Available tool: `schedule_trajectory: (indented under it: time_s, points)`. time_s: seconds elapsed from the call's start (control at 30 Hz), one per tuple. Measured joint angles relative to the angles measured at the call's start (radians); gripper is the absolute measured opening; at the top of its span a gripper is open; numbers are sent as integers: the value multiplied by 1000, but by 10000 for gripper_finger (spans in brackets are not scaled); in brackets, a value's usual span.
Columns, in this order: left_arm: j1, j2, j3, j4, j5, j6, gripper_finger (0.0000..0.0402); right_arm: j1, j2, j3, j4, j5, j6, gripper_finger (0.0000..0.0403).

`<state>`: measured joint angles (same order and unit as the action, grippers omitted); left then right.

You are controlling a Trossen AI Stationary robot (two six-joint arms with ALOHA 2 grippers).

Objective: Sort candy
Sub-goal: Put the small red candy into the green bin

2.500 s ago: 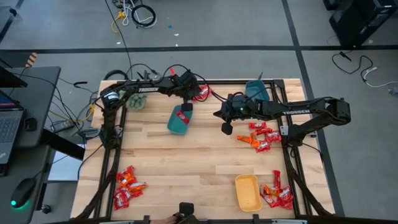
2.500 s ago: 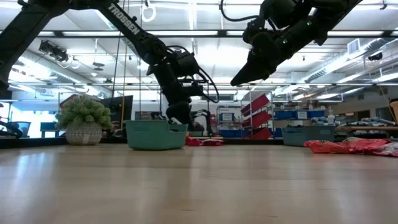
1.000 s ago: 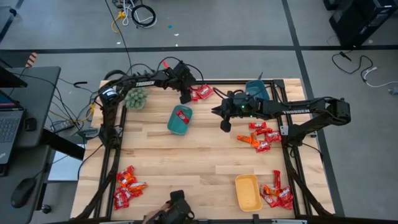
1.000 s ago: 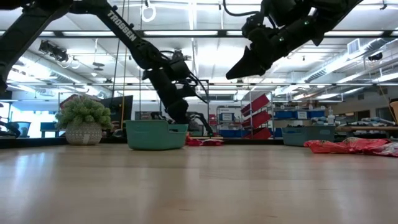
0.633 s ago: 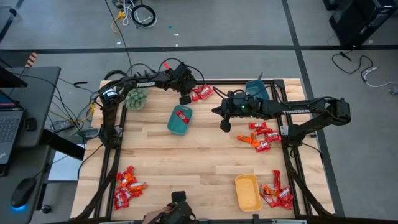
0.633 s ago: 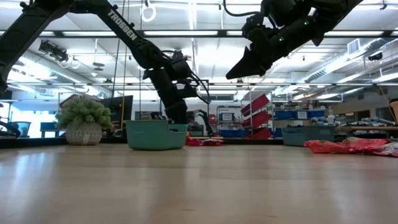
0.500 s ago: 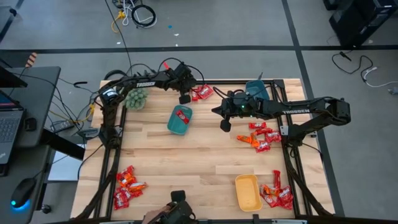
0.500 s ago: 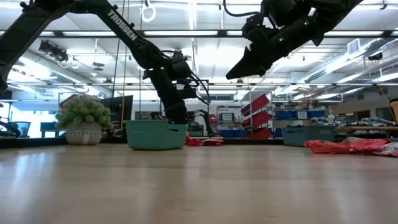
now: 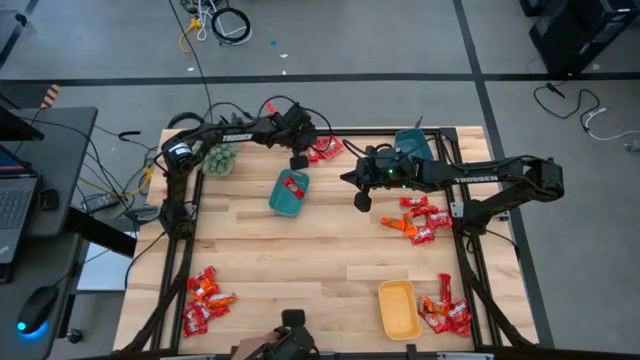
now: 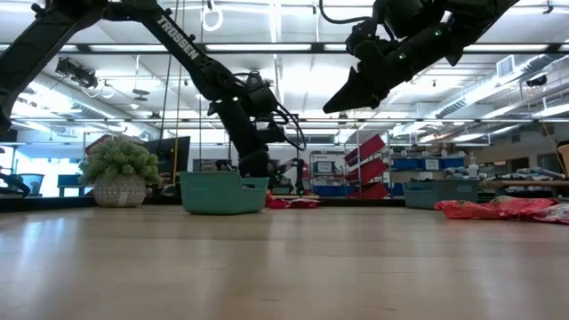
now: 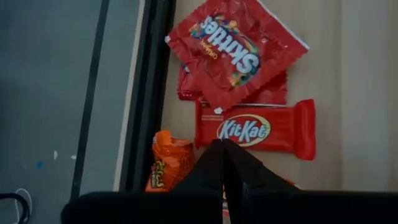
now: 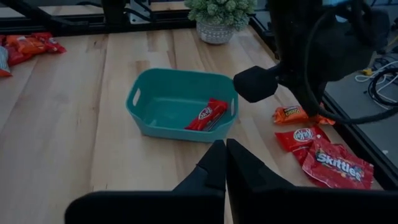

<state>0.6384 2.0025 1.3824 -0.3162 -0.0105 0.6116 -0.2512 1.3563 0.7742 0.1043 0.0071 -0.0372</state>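
The candy lies in several piles: a far-edge pile (image 9: pixel 322 150), a right pile (image 9: pixel 415 220), and near-corner piles (image 9: pixel 205 298) (image 9: pixel 445 315). One red bar (image 9: pixel 293 183) lies in the teal tray (image 9: pixel 280 200). My left gripper (image 9: pixel 298 160) is shut beside the far pile. In the left wrist view its gripper (image 11: pixel 222 146) points at a red KitKat (image 11: pixel 261 129), with a Skittles pack (image 11: pixel 236 53) and an orange candy (image 11: pixel 168 163) beside it. My right gripper (image 9: pixel 361 203) (image 10: pixel 342 100) is shut and raised over the middle of the table. It faces the teal tray (image 12: pixel 155 93). My left gripper's shut fingertips (image 11: pixel 214 155) stand over the KitKat's long edge (image 11: pixel 214 134), coming from above. I cannot tell whether they touch it.
A blue tray (image 9: pixel 412 145) stands at the far right and a yellow tray (image 9: pixel 399 308) near the right front. A fuzzy green plant (image 9: pixel 219 158) sits in a pot at the far left. A person's hand (image 9: pixel 275 345) shows at the near edge. Bare wood lies mid-table.
My left gripper has moved slightly toward the table's far edge, staying beside the far candy pile, and is still moving. The red bar has stayed in the teal tray. The person's hand has come further into view at the near edge.
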Motion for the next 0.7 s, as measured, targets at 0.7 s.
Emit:
schedule_trajectory:
  time_s: [0.7]
  points:
    - [-85,116,112,-85,-51,16,0,1,0,0,-9,0,5,1]
